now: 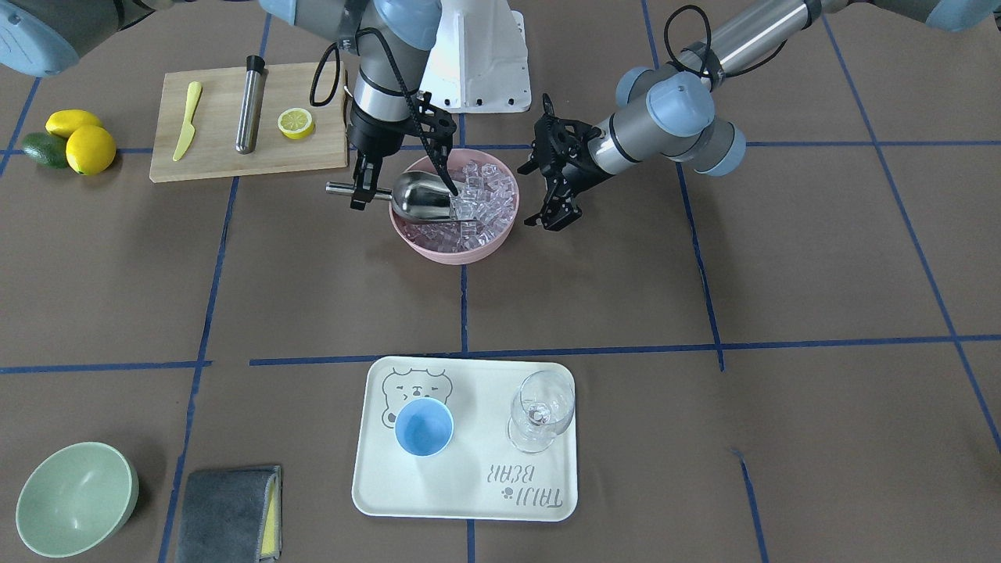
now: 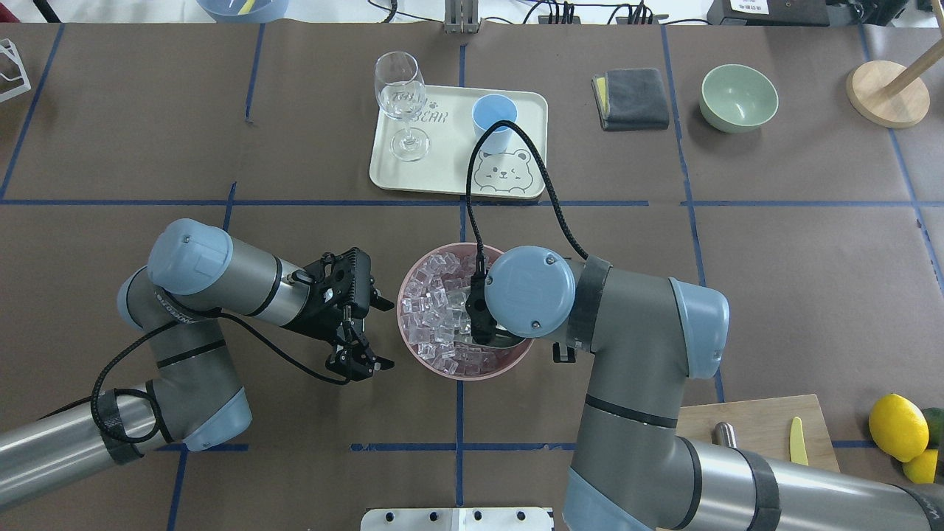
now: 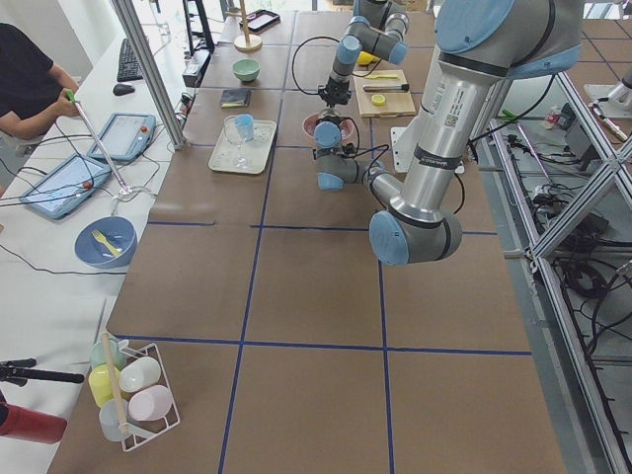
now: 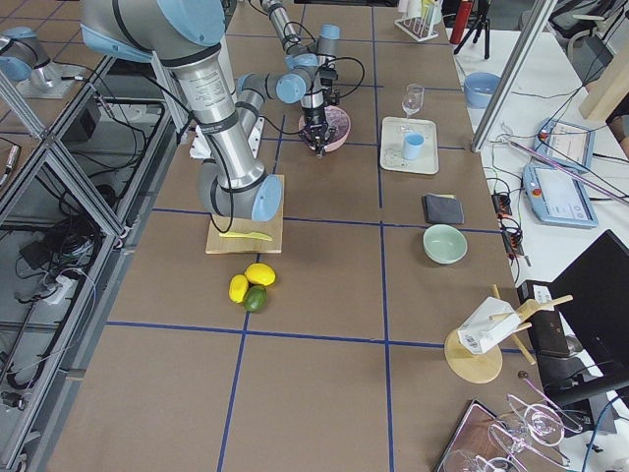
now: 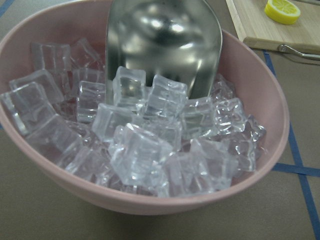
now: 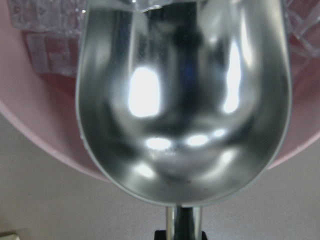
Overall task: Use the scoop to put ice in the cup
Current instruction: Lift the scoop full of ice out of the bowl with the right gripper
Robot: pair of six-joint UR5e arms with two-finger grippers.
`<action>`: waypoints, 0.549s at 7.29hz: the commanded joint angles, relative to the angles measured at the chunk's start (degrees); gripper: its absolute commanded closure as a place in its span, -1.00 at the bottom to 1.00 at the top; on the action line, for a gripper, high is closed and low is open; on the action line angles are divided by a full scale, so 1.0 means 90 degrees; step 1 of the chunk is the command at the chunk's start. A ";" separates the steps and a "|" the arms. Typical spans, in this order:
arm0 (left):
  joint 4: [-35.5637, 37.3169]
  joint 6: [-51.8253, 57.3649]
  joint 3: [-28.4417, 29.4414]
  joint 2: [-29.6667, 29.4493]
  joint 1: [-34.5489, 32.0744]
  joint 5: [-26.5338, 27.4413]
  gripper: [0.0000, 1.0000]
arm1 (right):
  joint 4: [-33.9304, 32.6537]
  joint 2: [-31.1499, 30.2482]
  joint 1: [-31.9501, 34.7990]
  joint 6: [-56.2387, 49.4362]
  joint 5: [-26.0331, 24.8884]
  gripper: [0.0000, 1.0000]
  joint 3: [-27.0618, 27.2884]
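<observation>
The shiny steel scoop (image 1: 422, 195) lies tilted in a pink bowl (image 1: 453, 254), its mouth pushed into the ice (image 1: 486, 195). My right gripper (image 1: 364, 188) is shut on the scoop's tubular handle. In the right wrist view the scoop's (image 6: 182, 100) trough looks bare, with cubes only at its lip. The left wrist view shows the ice (image 5: 150, 140) heaped against the scoop (image 5: 165, 45). My left gripper (image 1: 537, 194) hangs open beside the bowl, holding nothing. The light-blue cup (image 1: 423, 428) stands upright on a white tray (image 1: 469, 500), far from both grippers.
A wine glass (image 1: 541, 410) shares the tray with the cup. A cutting board (image 1: 219, 160) holds a yellow knife, a steel cylinder and a lemon half. Lemons (image 1: 90, 148), a green bowl (image 1: 74, 496) and a grey cloth (image 1: 227, 512) lie at the table's edges.
</observation>
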 commanded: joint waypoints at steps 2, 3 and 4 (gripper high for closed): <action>0.0028 0.0004 -0.0005 0.0000 -0.0003 0.0008 -1.00 | 0.0799 -0.0363 0.0163 0.0020 0.0402 1.00 0.0004; 0.0038 0.0004 -0.0005 0.0000 0.0007 0.0008 -1.00 | 0.0839 -0.0363 0.0231 0.0020 0.0499 1.00 0.0004; 0.0048 0.0004 0.0004 0.0000 -0.0002 0.0008 -1.00 | 0.0878 -0.0363 0.0328 0.0020 0.0655 1.00 0.0052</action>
